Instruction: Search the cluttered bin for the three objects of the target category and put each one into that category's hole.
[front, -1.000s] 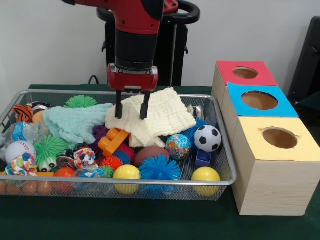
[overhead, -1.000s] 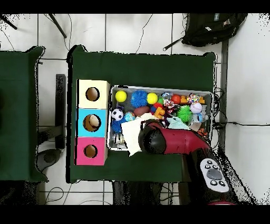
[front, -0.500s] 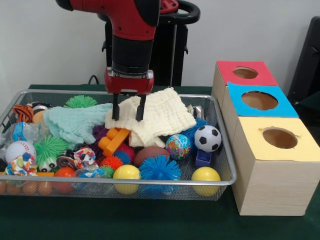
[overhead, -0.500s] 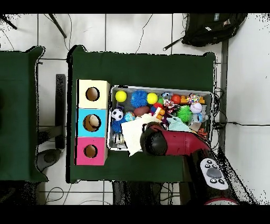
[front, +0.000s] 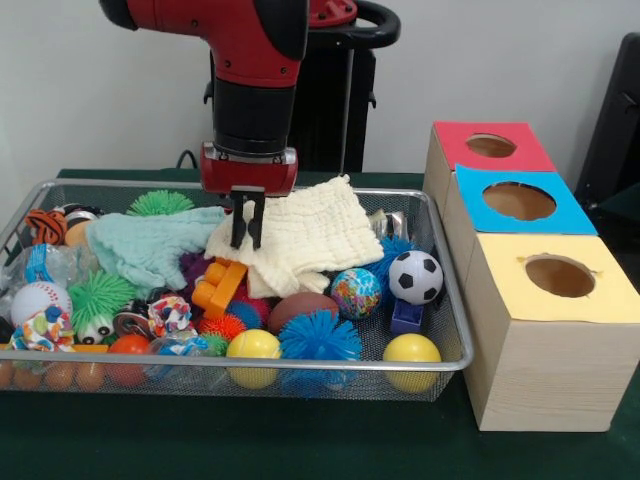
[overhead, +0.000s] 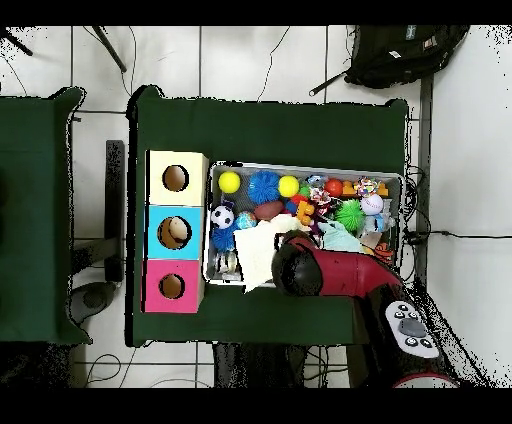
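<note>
Tool: we see the tool (front: 247, 222) with its fingers drawn together, pinching the left edge of the cream cloth (front: 305, 235).
Cream cloth: it lies at the wire bin's (front: 440, 300) back, over toys, beside a mint cloth (front: 150, 245).
Boxes: red (front: 490, 146), blue (front: 518, 202) and yellow (front: 560, 277) holes stand beside the bin on the tabletop (front: 300, 440).

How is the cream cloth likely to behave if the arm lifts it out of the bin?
The cream cloth lies draped in soft folds over toys, so it will probably hang limp and sag. It looks light. The end effector pinches only its left edge, so it may trail and drag the orange block.
</note>
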